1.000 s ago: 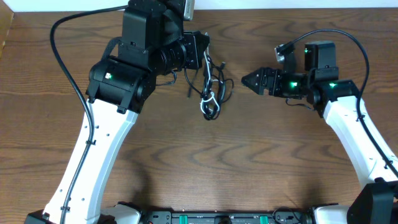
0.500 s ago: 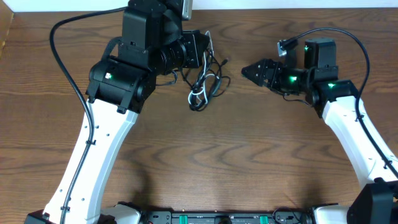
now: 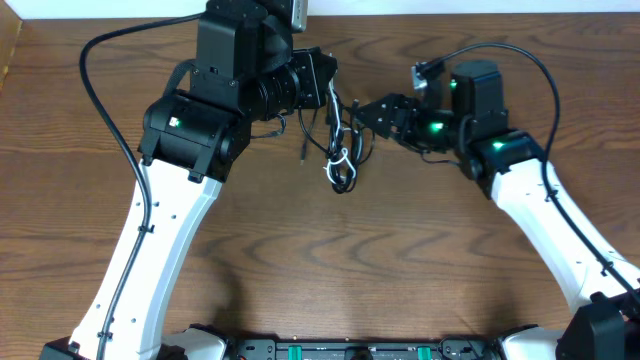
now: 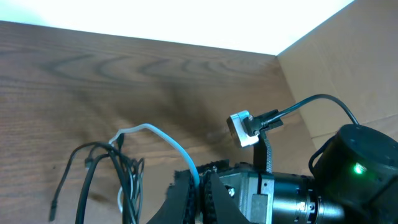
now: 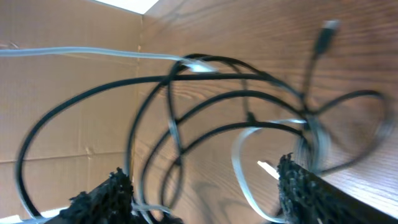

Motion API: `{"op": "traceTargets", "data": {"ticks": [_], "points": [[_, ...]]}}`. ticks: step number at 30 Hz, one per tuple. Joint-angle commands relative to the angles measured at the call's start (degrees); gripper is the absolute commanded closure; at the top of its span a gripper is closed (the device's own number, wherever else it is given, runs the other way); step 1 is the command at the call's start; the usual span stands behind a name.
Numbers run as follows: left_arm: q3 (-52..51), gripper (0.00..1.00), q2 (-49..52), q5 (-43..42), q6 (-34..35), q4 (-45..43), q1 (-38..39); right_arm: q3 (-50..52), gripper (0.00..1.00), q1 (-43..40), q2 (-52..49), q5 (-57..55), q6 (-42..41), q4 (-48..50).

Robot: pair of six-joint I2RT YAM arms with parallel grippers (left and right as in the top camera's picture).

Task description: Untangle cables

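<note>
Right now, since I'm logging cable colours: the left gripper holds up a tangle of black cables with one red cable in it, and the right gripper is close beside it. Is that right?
Not quite. The one among the black cables is a white cable, not red; the left wrist view shows it plainly. The rest stands.

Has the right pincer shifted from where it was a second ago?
Yes. Against the table in the overhead view, the right pincer has moved in toward the cables hanging from the left pincer, and slightly toward the far edge.
</note>
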State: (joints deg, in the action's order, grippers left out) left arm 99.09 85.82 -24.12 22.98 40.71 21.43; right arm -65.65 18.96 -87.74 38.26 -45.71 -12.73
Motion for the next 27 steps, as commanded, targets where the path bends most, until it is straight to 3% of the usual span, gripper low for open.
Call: {"op": "traceTargets", "data": {"ticks": [1, 14, 18, 23, 27], "points": [[1.6, 0.92, -0.2, -1.0, 0.7, 0.4, 0.9, -1.0, 0.29, 2.3, 0.0, -5.4, -3.6, 1.8], [1.6, 0.92, -0.2, -5.1, 1.8, 0.2, 2.4, -1.0, 0.40, 7.3, -6.2, -7.6, -6.6, 10.4], [1.6, 0.92, -0.2, -4.9, 1.7, 0.2, 2.4, -1.0, 0.59, 7.6, -8.1, -7.7, -6.5, 10.8], [1.6, 0.93, -0.2, 0.9, 0.0, 0.7, 2.1, -1.0, 0.99, 5.9, -8.3, -7.1, -4.3, 10.2], [1.6, 0.92, -0.2, 4.2, -0.5, 1.2, 1.0, -1.0, 0.99, 3.7, -8.3, -5.5, -2.3, 7.7]]}}
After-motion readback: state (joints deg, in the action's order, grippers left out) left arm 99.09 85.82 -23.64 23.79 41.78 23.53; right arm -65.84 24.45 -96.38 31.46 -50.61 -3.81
